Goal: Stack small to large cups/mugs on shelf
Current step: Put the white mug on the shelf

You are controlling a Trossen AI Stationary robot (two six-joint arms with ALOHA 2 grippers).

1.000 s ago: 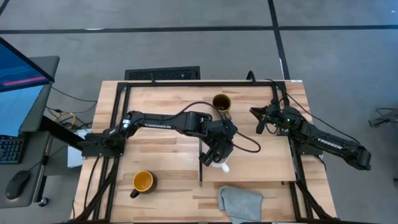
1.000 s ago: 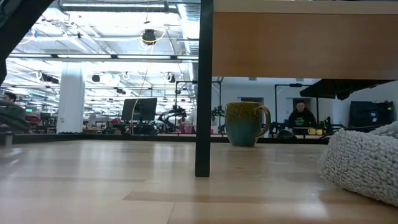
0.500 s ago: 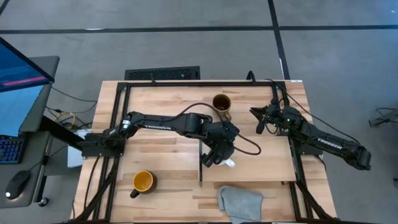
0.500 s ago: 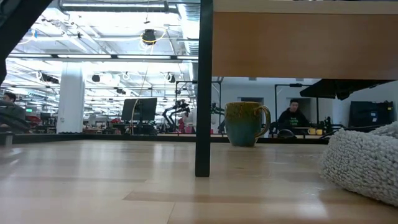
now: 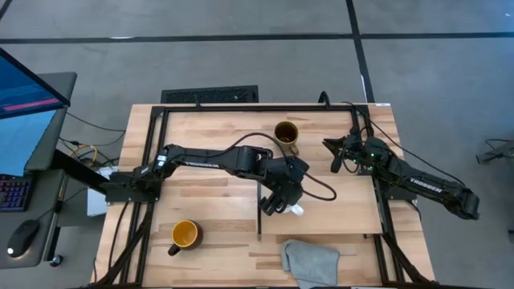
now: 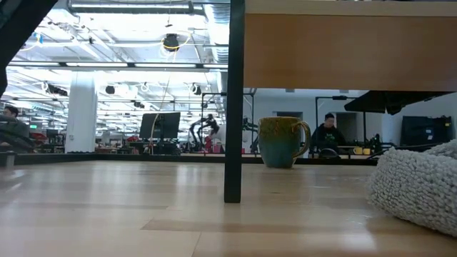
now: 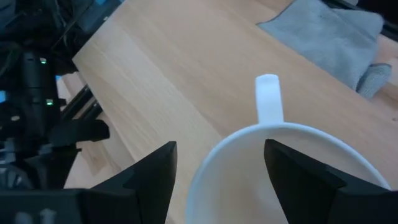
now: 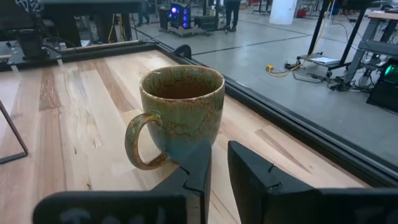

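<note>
on the shelf (image 5: 337,205) — left end effector (image 7: 217,171) astride the white mug (image 7: 280,162)

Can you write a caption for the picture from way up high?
Left gripper over the white mug on the shelf; right gripper waits by the olive mug.

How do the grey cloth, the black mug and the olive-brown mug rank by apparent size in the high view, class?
1. Grey cloth.
2. Black mug and olive-brown mug: they look about alike, so no ranking between them.
</note>
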